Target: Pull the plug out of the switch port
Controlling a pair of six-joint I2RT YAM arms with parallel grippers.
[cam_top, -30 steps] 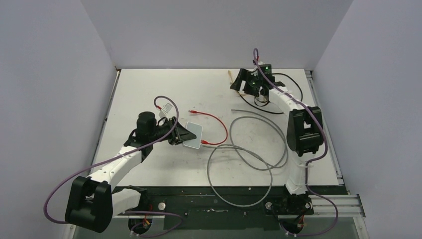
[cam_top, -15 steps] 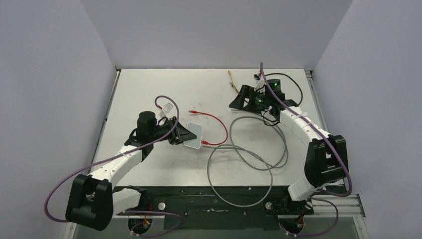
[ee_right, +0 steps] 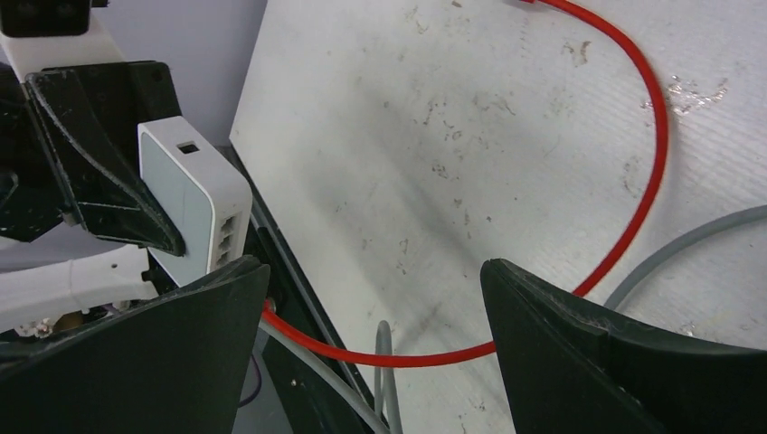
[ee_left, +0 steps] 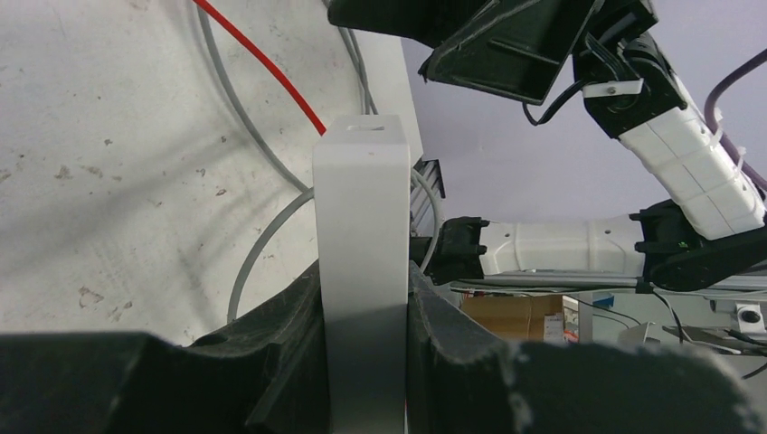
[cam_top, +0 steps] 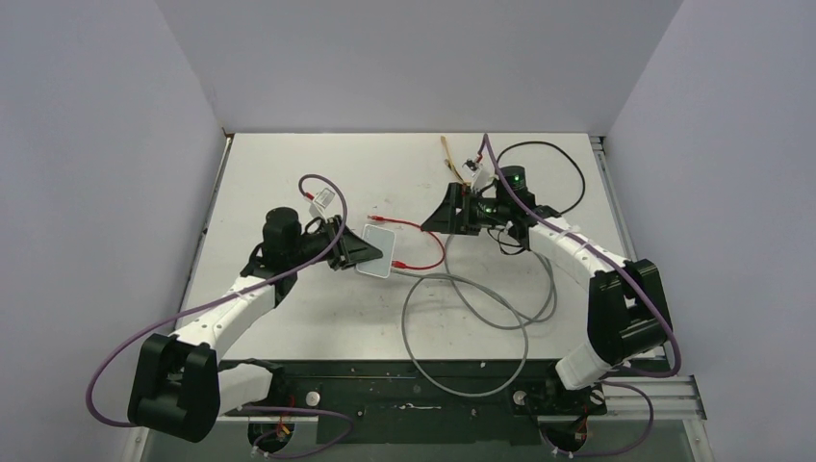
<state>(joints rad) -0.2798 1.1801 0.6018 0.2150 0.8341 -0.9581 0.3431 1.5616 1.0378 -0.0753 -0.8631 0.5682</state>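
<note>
**Switch box held up, right jaws lining up on the red lead**

Desk: white and scuffed, with cables strewn across the middle.

Left arm: reaches in from the near left. The left jaws are clamped on the flat faces of the switch box, holding it on edge at mid-desk, ports facing the right arm.

The right arm bends back toward the centre. The right jaws are spread wide and empty, near the box but not touching it.

Grey cable: big loose loops across the near half of the desk. One end is plugged into the box, beside the red plug.

Red cable: curves round between the right jaws and runs to the bottom of the box.

Red plug: sits against the box's near right corner in the overhead view. The right wrist view hides it behind a finger, so I can't tell which socket it is in. The switch port row shows along the narrow edge, and the visible sockets look vacant.

Risks, as I judge them:
- Closing on the cable rather than the plug body would strain the lead and might not free a latched plug.
- The left grip takes only one end of the box, so a hard or off-axis pull could twist or drag it out.
- The grey run lies close enough to get pinched too.
- The right jaws could clip the left ones.
</note>
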